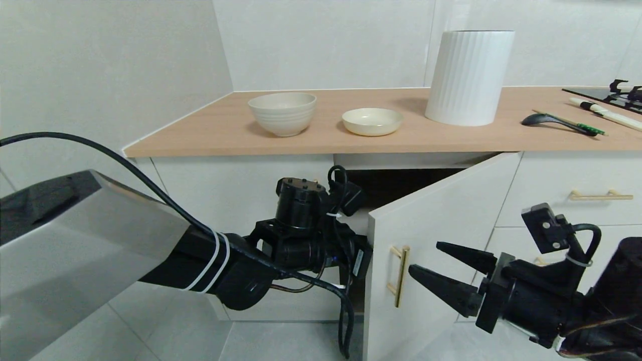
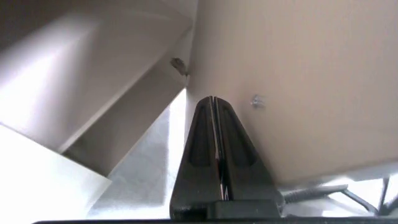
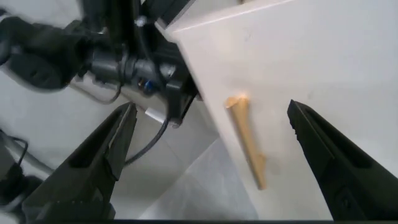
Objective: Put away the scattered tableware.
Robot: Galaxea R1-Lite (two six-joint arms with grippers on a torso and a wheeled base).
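A cream bowl and a shallow cream dish sit on the wooden countertop. Farther right lie a black ladle and a pale utensil. Below, a white cabinet door stands partly open. My left gripper is shut with nothing in it, its tips against the inner face of the door; the door's edge hides them in the head view. My right gripper is open just outside the door, its fingers either side of the gold handle, apart from it.
A tall white ribbed container stands at the back of the counter. A stove is at the far right. Drawers with gold handles lie right of the open cabinet. Grey tiled floor is below.
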